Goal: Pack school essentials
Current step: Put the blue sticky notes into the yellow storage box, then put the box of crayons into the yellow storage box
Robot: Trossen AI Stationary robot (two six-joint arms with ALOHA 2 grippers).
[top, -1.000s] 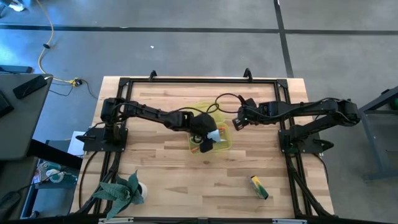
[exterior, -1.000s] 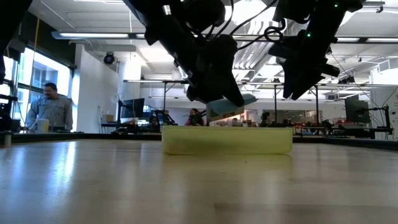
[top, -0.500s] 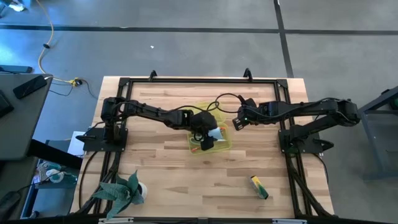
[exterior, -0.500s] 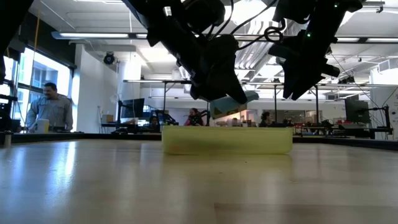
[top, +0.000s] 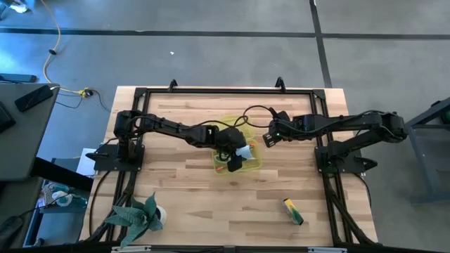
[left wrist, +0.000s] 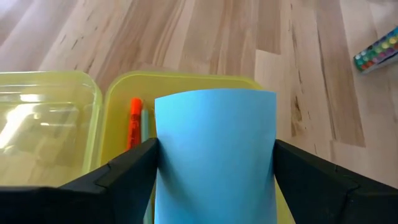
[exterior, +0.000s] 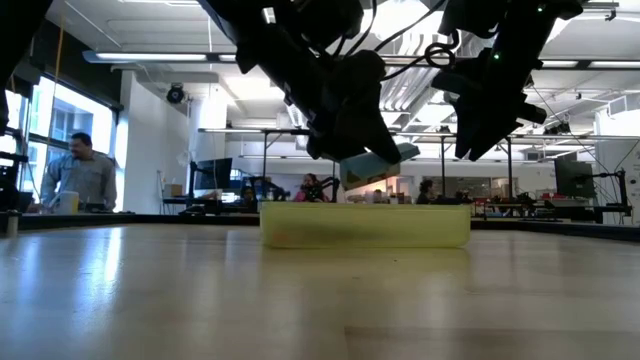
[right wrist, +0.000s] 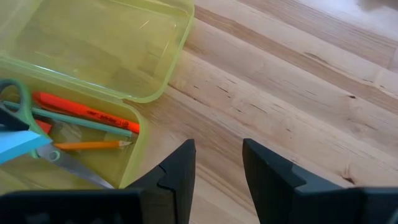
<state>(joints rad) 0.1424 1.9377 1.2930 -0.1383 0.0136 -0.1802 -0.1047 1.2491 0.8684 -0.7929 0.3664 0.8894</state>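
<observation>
My left gripper [top: 238, 156] is shut on a light-blue note pad [left wrist: 214, 155] and holds it over a translucent yellow case [top: 235, 144] in the middle of the table. In the low view the pad [exterior: 380, 165] hangs just above the case's rim [exterior: 365, 225]. Inside the case lie a red-orange marker [right wrist: 87, 112], pencils [right wrist: 93, 145] and green-handled scissors [right wrist: 25, 99]. My right gripper [right wrist: 217, 165] stands open over bare wood beside the case's right side, with nothing between its fingers. My left gripper pinches the note pad by its two opposite side edges [left wrist: 165, 168], one finger [left wrist: 134, 165] on each side. The fingers slant down from the table's left. The pad is lifted clear, tilted, with its free end above the case's open tray.
A small strip with coloured dots [top: 292, 211] lies near the table's front right. A green leafy plant [top: 137, 214] stands at the front left corner. The case's open lid [left wrist: 43, 124] lies beside its tray. People show in the room behind the table.
</observation>
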